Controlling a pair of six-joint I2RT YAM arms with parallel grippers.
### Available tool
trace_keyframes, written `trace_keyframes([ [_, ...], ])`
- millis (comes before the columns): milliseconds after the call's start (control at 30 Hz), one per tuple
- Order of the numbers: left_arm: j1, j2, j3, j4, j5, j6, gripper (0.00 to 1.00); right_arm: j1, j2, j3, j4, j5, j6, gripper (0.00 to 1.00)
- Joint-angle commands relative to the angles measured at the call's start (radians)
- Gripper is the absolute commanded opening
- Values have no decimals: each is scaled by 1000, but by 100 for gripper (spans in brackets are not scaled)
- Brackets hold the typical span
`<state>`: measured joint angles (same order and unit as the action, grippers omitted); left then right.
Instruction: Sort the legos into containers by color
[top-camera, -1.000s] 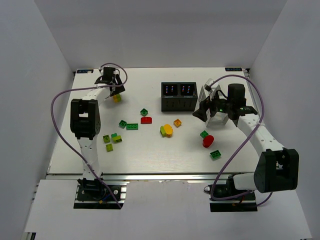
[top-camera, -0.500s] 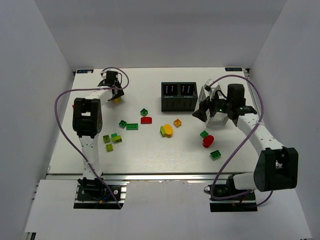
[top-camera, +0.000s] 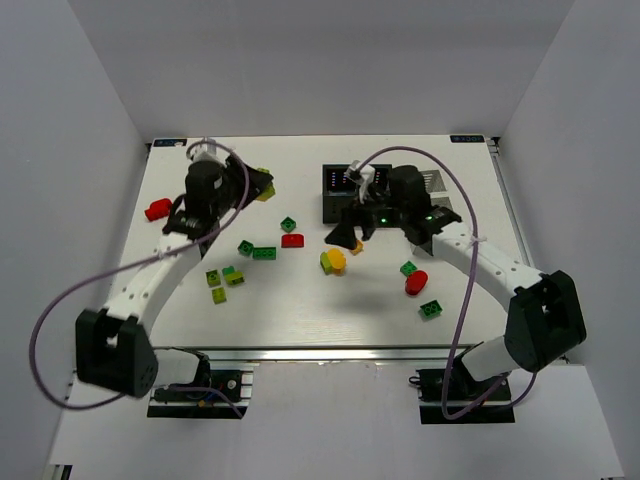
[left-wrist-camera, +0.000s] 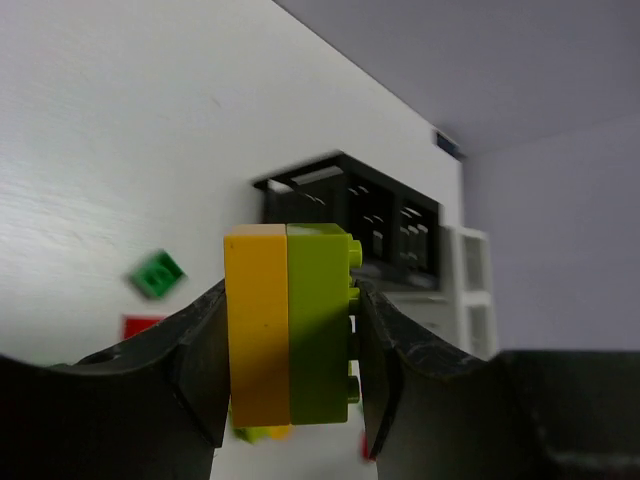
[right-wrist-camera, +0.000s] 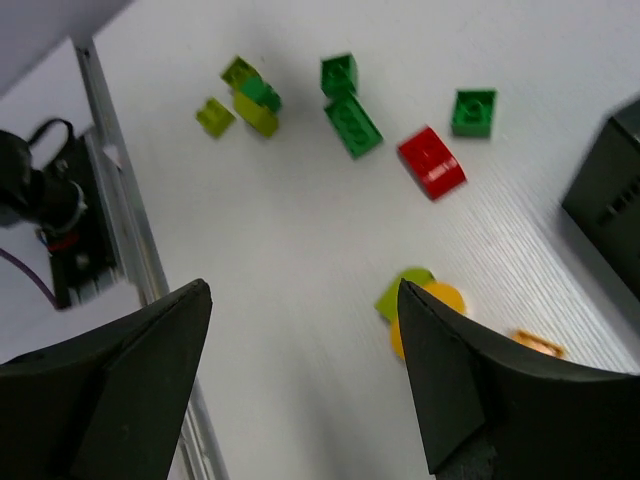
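Left arm (top-camera: 150, 275) swung back; yellow-lime brick (left-wrist-camera: 290, 325) clamped between left jaws; right jaws wide apart.

We see the left gripper (left-wrist-camera: 290, 345) pinching a yellow-and-lime brick (left-wrist-camera: 288, 320) at centre frame, the black box (left-wrist-camera: 345, 205) just above it.

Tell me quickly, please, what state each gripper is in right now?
Left gripper: shut on a yellow-and-lime brick stack.
Right gripper: open, holding nothing.
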<state>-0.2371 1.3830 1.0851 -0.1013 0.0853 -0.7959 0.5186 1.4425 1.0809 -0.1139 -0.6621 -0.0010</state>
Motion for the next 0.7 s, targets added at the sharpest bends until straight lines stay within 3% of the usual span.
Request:
trace_keyframes([
  [0,-68,-155,-160,94,-1,-324,22,104,2,45,254,139,270,80],
  [200,-137,-251,-198,75,-133,-411,22,190,5,42,428,274,373,80],
  [367,-163,-283,-217,58,-162,-428,22,234,24,80,448,346,473,78],
  [667,-183,-311,-238,54,-180,-454,22,310,71,149,445,458,515,76],
])
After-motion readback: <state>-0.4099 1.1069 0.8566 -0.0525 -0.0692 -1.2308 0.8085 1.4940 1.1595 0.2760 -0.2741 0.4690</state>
